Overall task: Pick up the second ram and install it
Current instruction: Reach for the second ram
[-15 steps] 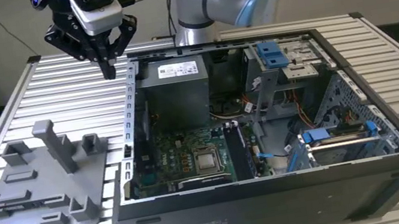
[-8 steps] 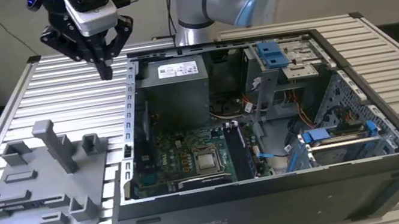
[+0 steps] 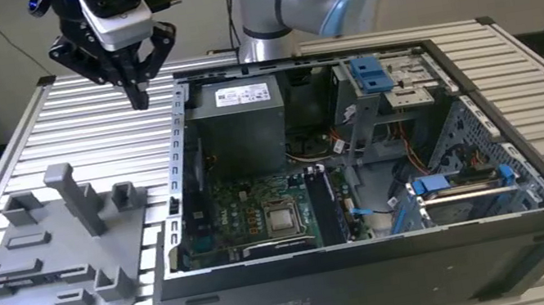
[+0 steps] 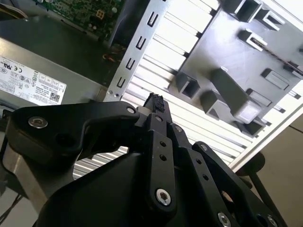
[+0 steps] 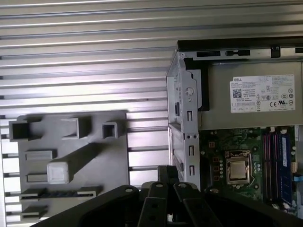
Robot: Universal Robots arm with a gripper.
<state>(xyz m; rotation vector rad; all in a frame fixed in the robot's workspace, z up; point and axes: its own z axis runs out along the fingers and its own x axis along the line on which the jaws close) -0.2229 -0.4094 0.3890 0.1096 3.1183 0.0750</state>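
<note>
Above the slatted table (image 3: 79, 127), just off the open case's (image 3: 383, 283) far corner on the exterior view's left, the gripper (image 3: 139, 97) hangs with its fingers pointing straight down. They are drawn together to a single tip, and nothing shows between them. The second wrist view shows the same closed tip (image 4: 154, 101) over bare slats, between the case wall and the tray (image 4: 222, 42). The tray (image 3: 135, 225) lies flat on the table beside the case, nearer the exterior view's left, well below the gripper and apart from it, with its post (image 3: 74, 194) upright. In the first wrist view a thin dark strip, seemingly the ram (image 5: 61, 193), lies flat in a long holder near the tray's edge, away from the fingers. Inside the case the board (image 3: 249, 214) lies flat, and its slots (image 5: 277, 161) run beside the processor socket (image 5: 236, 168).
</note>
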